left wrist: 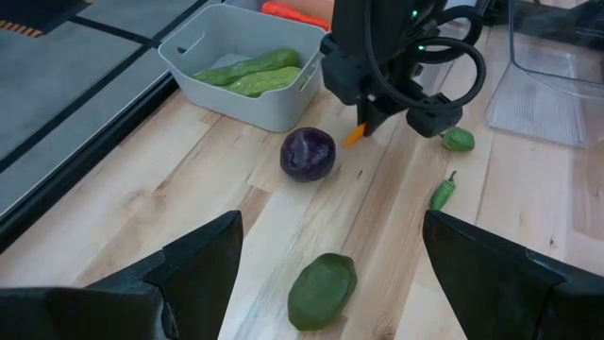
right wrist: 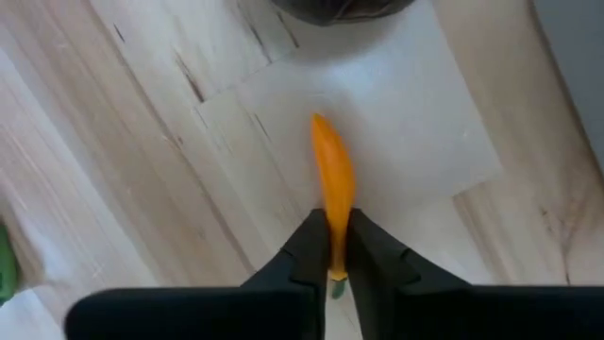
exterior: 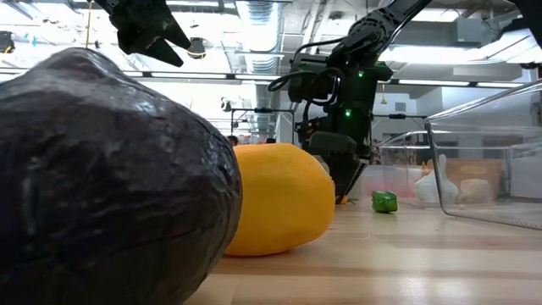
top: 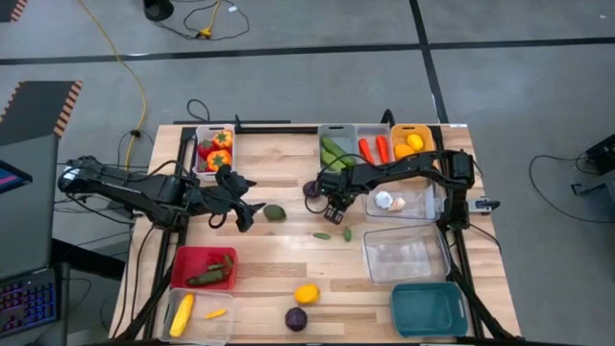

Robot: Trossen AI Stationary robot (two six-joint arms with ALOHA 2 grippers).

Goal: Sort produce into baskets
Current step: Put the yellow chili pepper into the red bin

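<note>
Locate the small orange pepper (right wrist: 332, 189) at the table's centre, just beside the purple round (left wrist: 308, 154). The right gripper (right wrist: 332, 255) is clamped on its stem end. The left gripper (left wrist: 326, 255) hovers with fingers spread above the dark green fruit (left wrist: 322, 289), holding nothing.
</note>
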